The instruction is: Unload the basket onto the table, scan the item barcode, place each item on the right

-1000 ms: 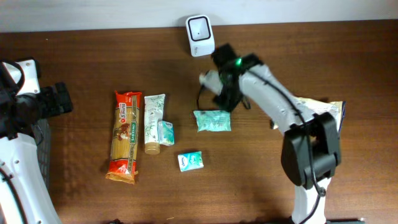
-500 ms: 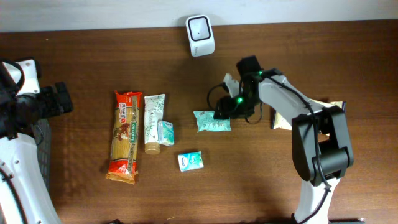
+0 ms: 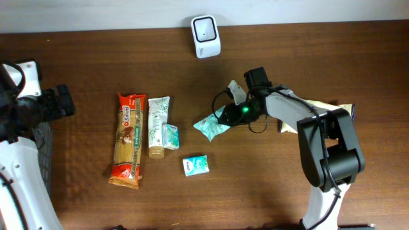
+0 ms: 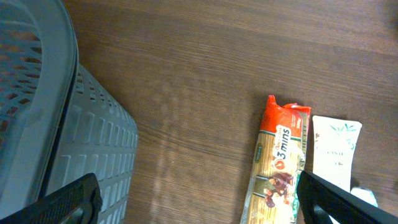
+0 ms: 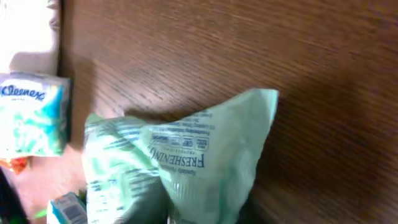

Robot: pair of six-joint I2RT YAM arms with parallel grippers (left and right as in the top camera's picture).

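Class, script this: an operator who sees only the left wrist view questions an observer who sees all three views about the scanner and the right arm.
Operator: I see only a basket, pasta and a tube. Where is the scanner?
Observer: The scanner stands at the far edge of the table, beyond the tube and to its right.
Operator: What is the right gripper doing?
Observer: The right gripper looks pinched on one end of a green pack, which lies tilted and bunched.
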